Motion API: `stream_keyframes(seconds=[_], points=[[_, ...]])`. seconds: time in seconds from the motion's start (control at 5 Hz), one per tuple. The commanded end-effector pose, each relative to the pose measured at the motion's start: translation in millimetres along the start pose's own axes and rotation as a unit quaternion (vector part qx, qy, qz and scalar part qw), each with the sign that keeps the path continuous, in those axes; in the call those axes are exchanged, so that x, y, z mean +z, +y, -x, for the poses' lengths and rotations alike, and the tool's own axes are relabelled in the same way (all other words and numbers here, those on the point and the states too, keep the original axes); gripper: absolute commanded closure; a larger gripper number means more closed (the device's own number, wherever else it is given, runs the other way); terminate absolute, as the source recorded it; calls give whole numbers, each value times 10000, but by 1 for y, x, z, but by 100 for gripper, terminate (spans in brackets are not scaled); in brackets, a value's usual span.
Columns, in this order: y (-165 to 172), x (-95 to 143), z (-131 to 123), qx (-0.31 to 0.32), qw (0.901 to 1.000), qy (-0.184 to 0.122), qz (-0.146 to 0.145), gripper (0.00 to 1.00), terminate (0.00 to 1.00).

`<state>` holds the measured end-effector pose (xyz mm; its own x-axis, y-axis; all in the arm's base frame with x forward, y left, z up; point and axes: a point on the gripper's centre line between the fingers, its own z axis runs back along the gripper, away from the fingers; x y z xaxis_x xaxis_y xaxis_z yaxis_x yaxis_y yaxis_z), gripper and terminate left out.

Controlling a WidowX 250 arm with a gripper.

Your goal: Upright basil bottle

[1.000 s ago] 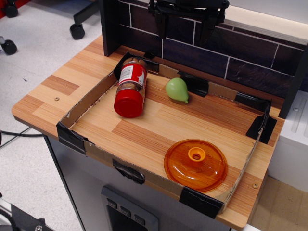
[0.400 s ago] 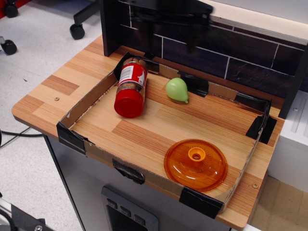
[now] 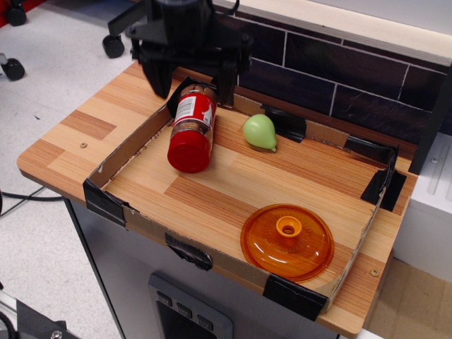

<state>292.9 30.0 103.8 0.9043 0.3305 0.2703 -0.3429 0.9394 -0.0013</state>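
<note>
Pincer [image 3: 192, 79] hangs wide open astride the far end of your basil bottle [image 3: 192, 128], which lies capped end nearest. Expect a rigid, smooth, roll-prone jar; grip across the labelled body, not the cap.

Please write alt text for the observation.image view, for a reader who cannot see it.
A basil bottle lies on its side in a cardboard-edged tray, red cap toward the camera, with the open gripper above its far end. A green pear and an orange lid lie nearby.

Black end effector [image 3: 192, 83], two prongs
</note>
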Motion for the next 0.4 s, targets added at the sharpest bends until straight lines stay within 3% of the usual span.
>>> stream_keyframes(seconds=[0.0,0.2], points=[[-2,-5,-10,637,9970,-443,-6,0,0],[-1,-16,-8,882,9949,-441,-197,0,0]])
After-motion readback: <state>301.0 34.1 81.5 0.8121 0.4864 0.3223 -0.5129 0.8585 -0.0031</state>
